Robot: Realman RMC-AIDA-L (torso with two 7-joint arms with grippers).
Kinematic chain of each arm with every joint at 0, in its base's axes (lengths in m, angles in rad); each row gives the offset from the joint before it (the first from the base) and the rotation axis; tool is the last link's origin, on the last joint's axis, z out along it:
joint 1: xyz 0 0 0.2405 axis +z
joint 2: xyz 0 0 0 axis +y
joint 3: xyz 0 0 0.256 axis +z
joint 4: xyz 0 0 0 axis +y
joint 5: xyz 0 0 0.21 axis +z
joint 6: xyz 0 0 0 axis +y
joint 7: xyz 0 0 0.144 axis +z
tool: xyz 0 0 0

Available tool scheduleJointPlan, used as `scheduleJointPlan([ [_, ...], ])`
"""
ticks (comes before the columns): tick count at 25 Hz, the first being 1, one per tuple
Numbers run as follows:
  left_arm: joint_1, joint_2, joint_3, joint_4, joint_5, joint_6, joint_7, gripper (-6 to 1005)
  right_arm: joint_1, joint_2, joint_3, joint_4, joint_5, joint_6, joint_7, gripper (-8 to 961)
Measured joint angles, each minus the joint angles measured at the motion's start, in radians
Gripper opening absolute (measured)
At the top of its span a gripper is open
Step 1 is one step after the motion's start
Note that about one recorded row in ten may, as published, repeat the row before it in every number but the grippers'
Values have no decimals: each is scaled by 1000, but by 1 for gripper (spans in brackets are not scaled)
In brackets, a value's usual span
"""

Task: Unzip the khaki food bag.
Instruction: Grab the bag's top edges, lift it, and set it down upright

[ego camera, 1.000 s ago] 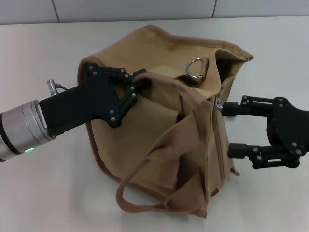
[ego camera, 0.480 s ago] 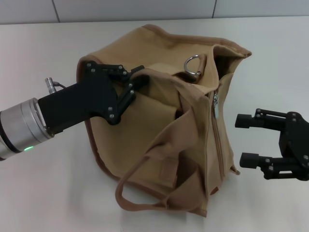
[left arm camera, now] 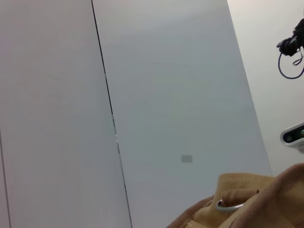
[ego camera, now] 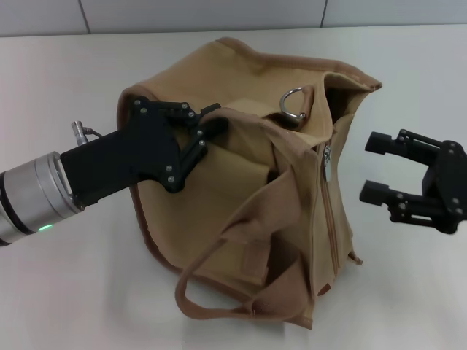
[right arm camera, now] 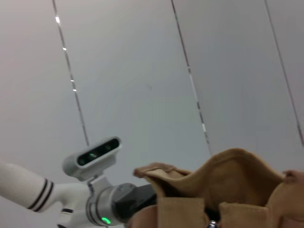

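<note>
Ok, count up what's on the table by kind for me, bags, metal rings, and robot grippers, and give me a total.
Khaki food bag: 1
Metal ring on the bag's top: 1
Grippers: 2, the left gripper shut on the bag's fabric, the right gripper open beside the bag, apart from it
Total: 4

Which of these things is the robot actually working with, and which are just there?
Part of the job:
khaki food bag
zipper pull
left gripper, clamped on the bag's fabric
right gripper, open beside the bag

Just there:
white table
metal ring on the bag
</note>
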Motion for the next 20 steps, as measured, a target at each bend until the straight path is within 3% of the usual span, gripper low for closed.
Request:
scheduleJointPlan([
  [16,-10,0,1,-10,0,4,0,85,40,1,-107,57,-8,48,-29,754],
  [20,-14,0,2,-12,1,6,0,86,54,0,-137,72,-8,51,-29,603],
])
